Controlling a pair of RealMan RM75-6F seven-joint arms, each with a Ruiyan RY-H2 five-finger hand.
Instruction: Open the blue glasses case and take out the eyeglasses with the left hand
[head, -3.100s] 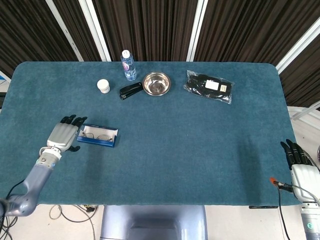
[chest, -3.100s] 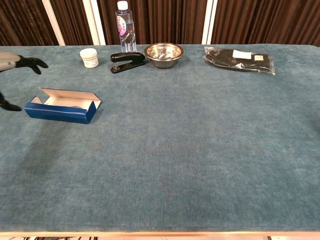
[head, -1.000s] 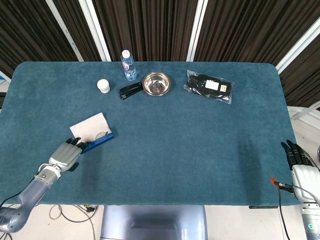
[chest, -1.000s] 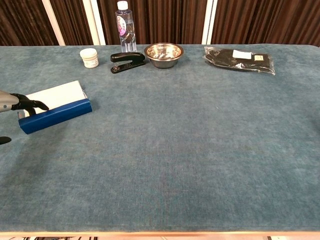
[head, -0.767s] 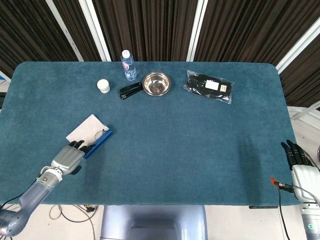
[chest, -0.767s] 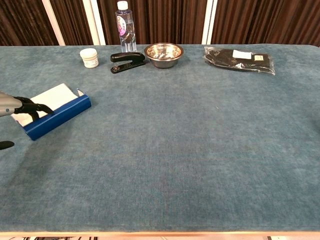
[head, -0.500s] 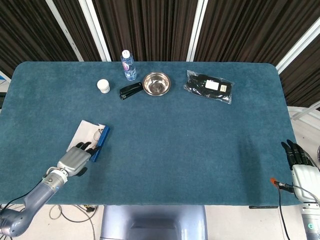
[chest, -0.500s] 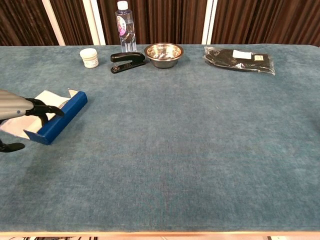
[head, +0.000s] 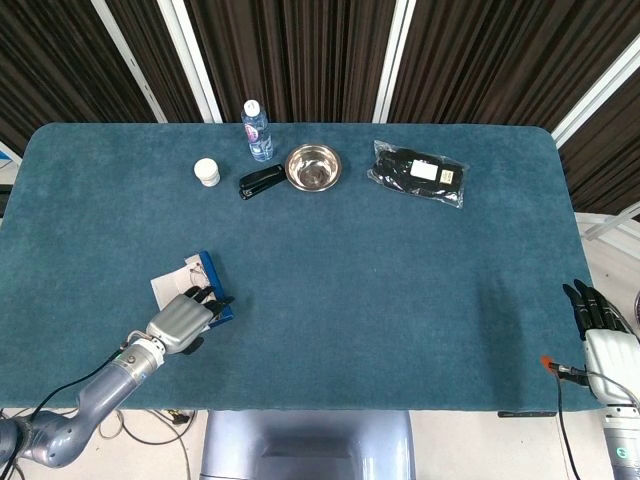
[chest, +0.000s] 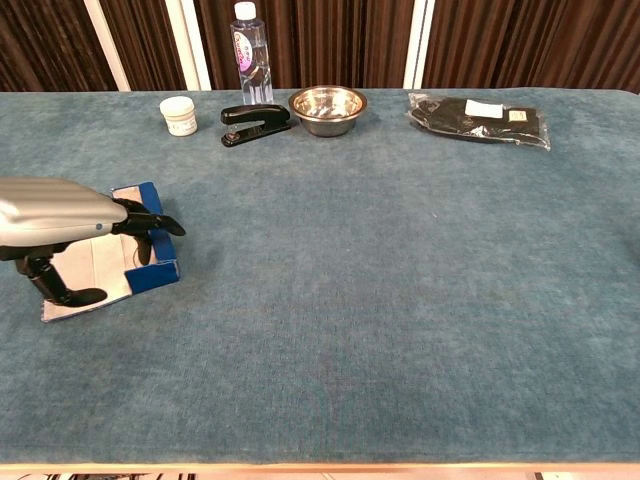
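Your left hand (head: 185, 318) reaches in from the near left edge of the surface (head: 380, 300), forearm low and angled up toward the glasses case (head: 205, 290). The hand lies palm-down over the near end of the case, dark fingers (chest: 150, 222) stretched across the blue wall and poking just past its right side, thumb tucked down beside the white flap. The fingers rest on the case; whether they actually grip anything inside, you cannot tell.

The case sits open, well in front of the white jar (head: 206, 172) and the stapler (head: 261, 183), close to the near left edge. Its blue tray runs roughly away from you, and the white lid flap (head: 166, 285) lies flat on the cloth to the tray's left. In the head view a thin wire frame of the eyeglasses (head: 195, 267) shows at the far end of the case, just beyond your fingertips.

Your right hand (head: 597, 325) hangs off the near right corner of the surface, well apart from the case, fingers straight and together, holding nothing.
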